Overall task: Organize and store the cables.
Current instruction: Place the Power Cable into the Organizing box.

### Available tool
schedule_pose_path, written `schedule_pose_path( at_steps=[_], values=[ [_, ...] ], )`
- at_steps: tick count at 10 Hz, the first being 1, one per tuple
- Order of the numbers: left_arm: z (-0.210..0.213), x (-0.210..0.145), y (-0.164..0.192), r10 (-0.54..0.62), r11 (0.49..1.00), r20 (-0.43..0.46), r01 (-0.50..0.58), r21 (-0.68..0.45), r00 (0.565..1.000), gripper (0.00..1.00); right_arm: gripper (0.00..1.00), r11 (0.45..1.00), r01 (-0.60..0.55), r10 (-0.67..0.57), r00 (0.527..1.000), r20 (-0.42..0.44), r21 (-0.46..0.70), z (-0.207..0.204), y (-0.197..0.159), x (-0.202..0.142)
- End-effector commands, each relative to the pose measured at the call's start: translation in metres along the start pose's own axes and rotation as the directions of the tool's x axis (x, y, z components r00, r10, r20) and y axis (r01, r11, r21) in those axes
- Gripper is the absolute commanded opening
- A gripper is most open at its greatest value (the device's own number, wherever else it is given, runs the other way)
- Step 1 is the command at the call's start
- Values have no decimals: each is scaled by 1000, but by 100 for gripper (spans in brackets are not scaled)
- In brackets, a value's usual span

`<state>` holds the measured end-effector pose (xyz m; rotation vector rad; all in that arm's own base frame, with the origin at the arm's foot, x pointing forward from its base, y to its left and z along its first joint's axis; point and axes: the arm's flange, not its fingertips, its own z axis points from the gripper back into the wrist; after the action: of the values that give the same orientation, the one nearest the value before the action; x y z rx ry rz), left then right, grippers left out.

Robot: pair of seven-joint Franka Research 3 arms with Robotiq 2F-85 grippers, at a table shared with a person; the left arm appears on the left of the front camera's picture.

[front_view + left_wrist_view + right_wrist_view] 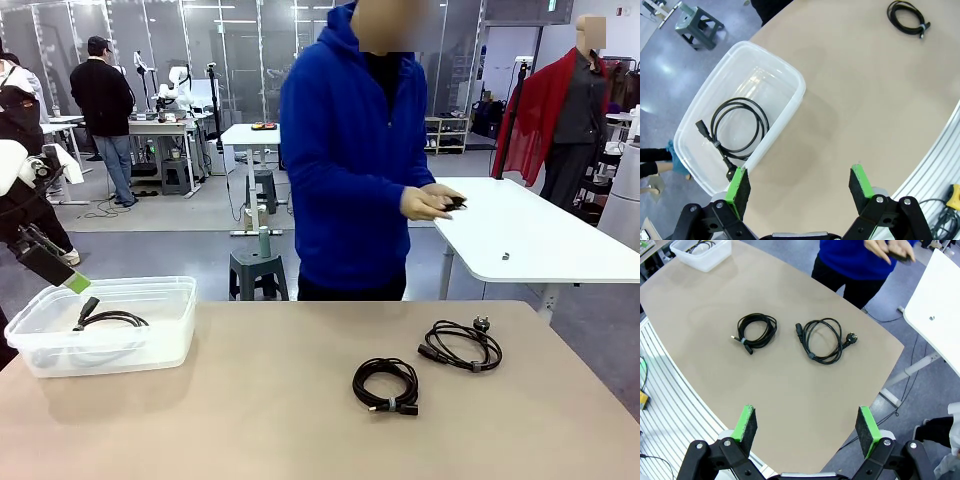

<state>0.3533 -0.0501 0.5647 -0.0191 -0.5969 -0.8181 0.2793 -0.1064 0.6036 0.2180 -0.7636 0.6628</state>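
Observation:
Two coiled black cables lie on the tan table [250, 420]: one near the middle [386, 384], one with a chunky plug to its right [462, 344]. A third coil [108, 320] rests inside the clear plastic bin [110, 352] at the table's left end. My left gripper [75, 284] hangs open just above and left of the bin; in the left wrist view its jaws [799, 184] stand wide over the table beside the bin [801, 85] and its coil [737, 130]. My right gripper [807, 425] is open, high above the near edge, facing both loose coils [756, 331] [822, 339].
A person in a blue hoodie [350, 150] stands at the far side, both hands [432, 203] around a small dark object. A white table [530, 235] stands behind at right, a grey stool [258, 270] beyond the far edge.

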Motion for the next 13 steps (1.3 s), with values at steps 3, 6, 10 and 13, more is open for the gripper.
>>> schedule_pose_path(
  at_steps=[3, 6, 10, 13],
  values=[
    [29, -25, 5, -35, 993, 53, 41, -106, 998, 100, 100, 1000, 2, -2, 1000, 1, 1, 0, -1, -1],
    [60, -58, 7, -29, 997, 50, 33, -75, 998, 100, 100, 1000, 2, -2, 1000, 1, 1, 0, -1, -1],
    [59, -63, 6, -25, 997, 42, 28, -69, 999, 100, 100, 1000, 2, -2, 1000, 1, 1, 0, -1, -1],
    [60, -66, 9, 0, 999, 71, 3, -40, 997, 100, 100, 1000, 2, -2, 1000, 1, 1, 0, -1, -1]
  ],
)
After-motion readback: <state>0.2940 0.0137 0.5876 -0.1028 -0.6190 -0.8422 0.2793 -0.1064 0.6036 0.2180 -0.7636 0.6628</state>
